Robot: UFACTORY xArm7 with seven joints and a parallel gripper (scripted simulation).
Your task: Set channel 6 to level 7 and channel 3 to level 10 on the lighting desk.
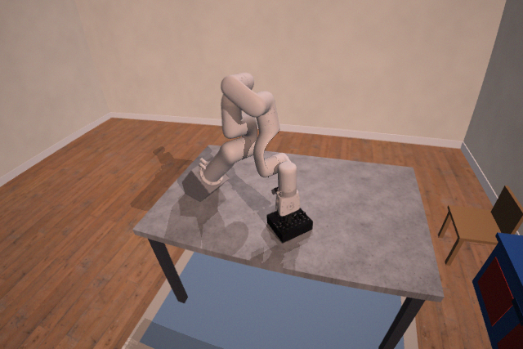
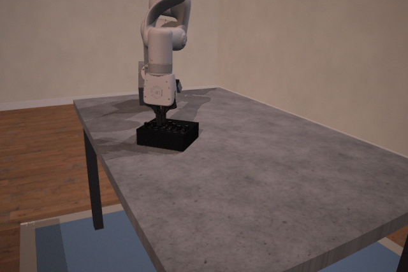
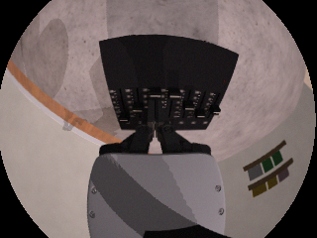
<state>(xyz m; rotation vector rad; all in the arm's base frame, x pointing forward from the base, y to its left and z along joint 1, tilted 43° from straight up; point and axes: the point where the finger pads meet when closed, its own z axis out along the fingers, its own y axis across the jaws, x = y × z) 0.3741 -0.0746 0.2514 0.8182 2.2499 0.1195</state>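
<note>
The black lighting desk (image 1: 289, 225) stands on its feet on the grey table, near the table's front edge in the top view. It also shows in the exterior view (image 2: 167, 135) and in the wrist view (image 3: 166, 86), where a row of several faders with light cap lines runs across it. My gripper (image 3: 155, 107) is shut, with nothing between the fingers. Its closed fingertips (image 2: 160, 120) point straight down and reach onto the desk's top panel, at the faders around the middle of the row. I cannot tell which channel the tips touch, nor read the fader levels.
The arm's base (image 1: 205, 176) is mounted at the table's back left. A wooden chair (image 1: 481, 220) and a blue cabinet (image 1: 502, 290) stand off to the right of the table. A blue rug (image 1: 270, 306) lies under the table.
</note>
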